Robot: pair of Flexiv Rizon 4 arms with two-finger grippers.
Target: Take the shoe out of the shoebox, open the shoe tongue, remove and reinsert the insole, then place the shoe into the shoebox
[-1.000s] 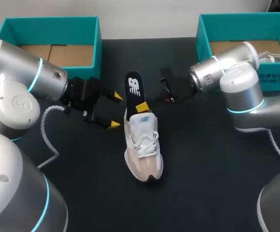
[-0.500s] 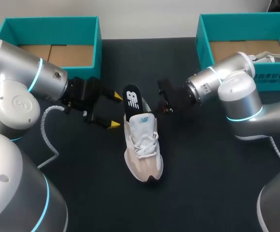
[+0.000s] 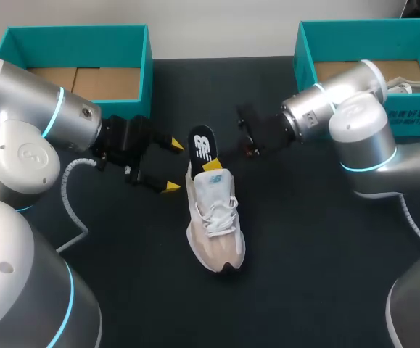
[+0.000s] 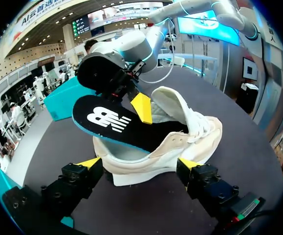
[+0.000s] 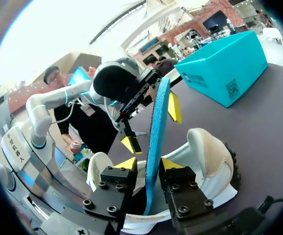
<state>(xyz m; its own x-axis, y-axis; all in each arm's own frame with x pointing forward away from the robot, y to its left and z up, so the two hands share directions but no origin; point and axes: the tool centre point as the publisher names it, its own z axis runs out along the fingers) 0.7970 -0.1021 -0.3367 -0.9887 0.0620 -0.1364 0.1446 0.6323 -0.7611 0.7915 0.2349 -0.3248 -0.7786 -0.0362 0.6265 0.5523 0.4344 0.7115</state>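
The right gripper is clamped on the insole, its thin blue edge pinched between both yellow tips. The insole sits lower than a second ago, sunk further into the shoe lying right under those fingers. In the last half second it has eased back slightly towards the right arm. The left gripper hasn't budged: fingers spread wide, holding nothing, with the shoe just ahead of them.

The beige shoe lies mid-table, toe toward the near edge, its black insole jutting from the heel, pinched in my right gripper; open teal shoeboxes sit at both far corners.
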